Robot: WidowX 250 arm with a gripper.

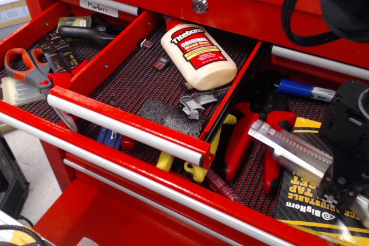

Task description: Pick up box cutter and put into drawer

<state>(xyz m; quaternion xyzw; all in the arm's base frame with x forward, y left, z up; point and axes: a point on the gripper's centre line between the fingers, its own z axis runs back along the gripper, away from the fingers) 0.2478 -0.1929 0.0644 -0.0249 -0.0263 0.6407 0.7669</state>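
grasping stage: the gripper (pixel 345 185) sits low at the right edge, over the far end of the box cutter (pixel 288 149), black body covering that end. cannot tell if the fingers are spread or pinched on it, the tips are hidden behind the housing and the frame edge.

box cutter lies in the lower full-width drawer, right side, resting partly on the red pliers (pixel 253 136) and partly on the black and yellow wrench set package (pixel 314 208). its free silver end points left toward the narrow drawer (pixel 150 82) and looks tilted a little up, so it may already be gripped, not sure. blue-capped marker (pixel 305 91) lies behind it, apart.

to do this well: grip across the slim body, not along it, and check the hold is firm before lifting, since bare metal on a slick package will likely slide. lift straight up enough to clear the pliers handles and the narrow drawer's red side wall. carry left, keep it level. best bare liner spot is front left of the glue bottle (pixel 198 54), near the gray scraps (pixel 173 113). avoid dropping onto the bottle. lower close to the liner before letting go so it does not bounce out.
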